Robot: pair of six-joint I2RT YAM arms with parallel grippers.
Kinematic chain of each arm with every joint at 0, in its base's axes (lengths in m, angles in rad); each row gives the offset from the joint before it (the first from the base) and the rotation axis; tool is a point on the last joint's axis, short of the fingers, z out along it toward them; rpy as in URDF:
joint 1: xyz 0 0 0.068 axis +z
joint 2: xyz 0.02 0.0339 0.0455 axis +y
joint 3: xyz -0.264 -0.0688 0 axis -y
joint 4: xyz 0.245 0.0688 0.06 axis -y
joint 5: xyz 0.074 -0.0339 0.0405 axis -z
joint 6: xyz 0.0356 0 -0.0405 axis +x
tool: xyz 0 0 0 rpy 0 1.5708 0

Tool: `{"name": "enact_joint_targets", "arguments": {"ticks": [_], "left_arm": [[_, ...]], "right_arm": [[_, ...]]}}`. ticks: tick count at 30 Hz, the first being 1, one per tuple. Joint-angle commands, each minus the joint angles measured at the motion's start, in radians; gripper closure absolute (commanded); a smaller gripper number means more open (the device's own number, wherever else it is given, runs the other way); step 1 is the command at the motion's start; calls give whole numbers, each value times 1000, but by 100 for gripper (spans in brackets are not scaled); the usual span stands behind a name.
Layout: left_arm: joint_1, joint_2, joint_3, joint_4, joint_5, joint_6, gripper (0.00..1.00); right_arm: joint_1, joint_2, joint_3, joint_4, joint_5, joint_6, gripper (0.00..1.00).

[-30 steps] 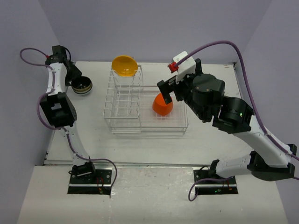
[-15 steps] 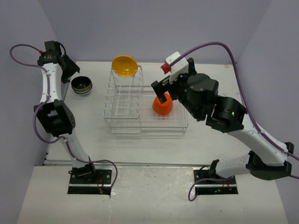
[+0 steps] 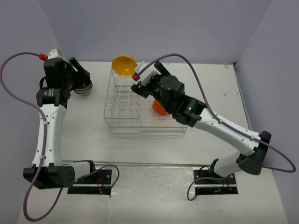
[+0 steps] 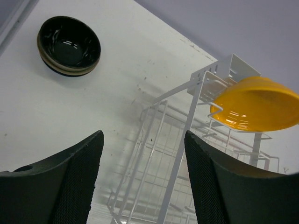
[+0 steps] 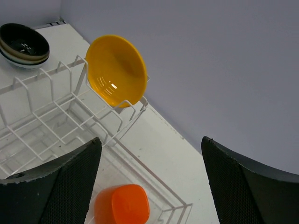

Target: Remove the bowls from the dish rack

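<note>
Yellow and glossy, one round bowl stands on edge in the topmost slots of the white wire-grid dish rack. It is at the far end of the rack's tall section, upper middle of the overhead view. An orange-red bowl lies in the rack's low rectangular basket, to the right of the tall section. The right wrist view shows it bottom up, and from above the right arm covers part of it. A black round bowl with a shiny inside sits outside the rack on the white tabletop, at upper left. It tops a small stack whose paler rims show beneath it.

The left gripper hangs above the table near the black round bowl and left of the rack. Its jaws stand apart with nothing between them, released. The right gripper hovers over the tall section of the rack, near the yellow bowl. Its textured black fingers are spread wide and grasp nothing. In its wrist view the yellow bowl sits at upper left and the orange-red bowl at the bottom edge.
</note>
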Motion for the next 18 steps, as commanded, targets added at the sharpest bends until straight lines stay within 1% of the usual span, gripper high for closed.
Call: {"name": "enact_joint_targets", "arguments": {"ticks": [1,5,10,14,18], "left_arm": [[6,-49,-59,62,-79,74,29],[7,-86,-53,31,-107,114,28],[6,-123,-134,77,-40,94,28],[7,-121,-188,117,-8,75,28],[7,-101,-228,148,-4,77,29]], "right_arm": [[-54,61,48,175,-94,-77,14],[-136,134,89,185,-201,-70,24],[-243,239,187,176,-331,-30,25],[-280,306,277,150,-443,-4,26],[-298,377,381,53,-489,8,27]]}}
